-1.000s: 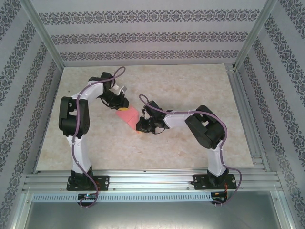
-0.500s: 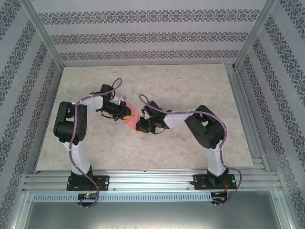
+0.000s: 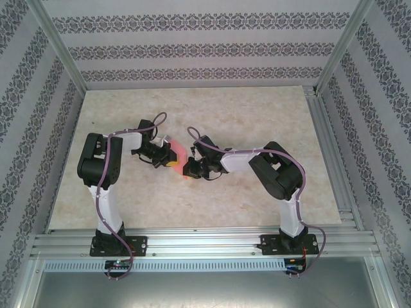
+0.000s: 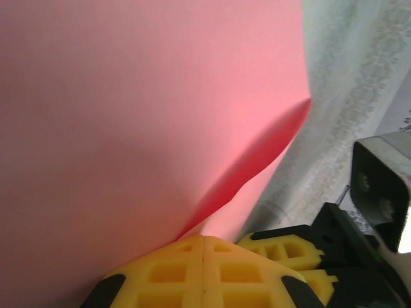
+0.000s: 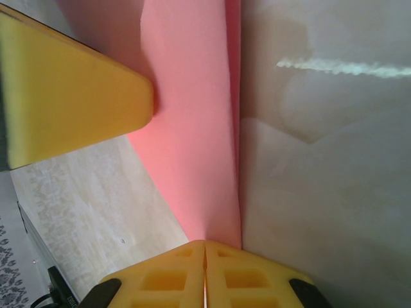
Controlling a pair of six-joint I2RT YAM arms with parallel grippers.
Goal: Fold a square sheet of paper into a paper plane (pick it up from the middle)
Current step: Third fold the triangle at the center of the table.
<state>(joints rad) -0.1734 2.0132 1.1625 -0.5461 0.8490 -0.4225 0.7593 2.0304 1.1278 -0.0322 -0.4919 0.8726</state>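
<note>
Pinching the square sheet of paper (image 3: 180, 156) between them over mid-table (image 3: 257, 115): left gripper (image 4: 203, 239) and right gripper (image 5: 205, 242) both clamped on its edges. Pink-red, plain, bowed with one crease, possibly lifted; top view unclear.

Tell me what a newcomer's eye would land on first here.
The pink-red paper grabs the eye first, a bright patch near the middle of the pale table. Next come the two arms facing each other there: the left hand and the right hand each have yellow fingers shut on the sheet, which bends and creases between them.
</note>
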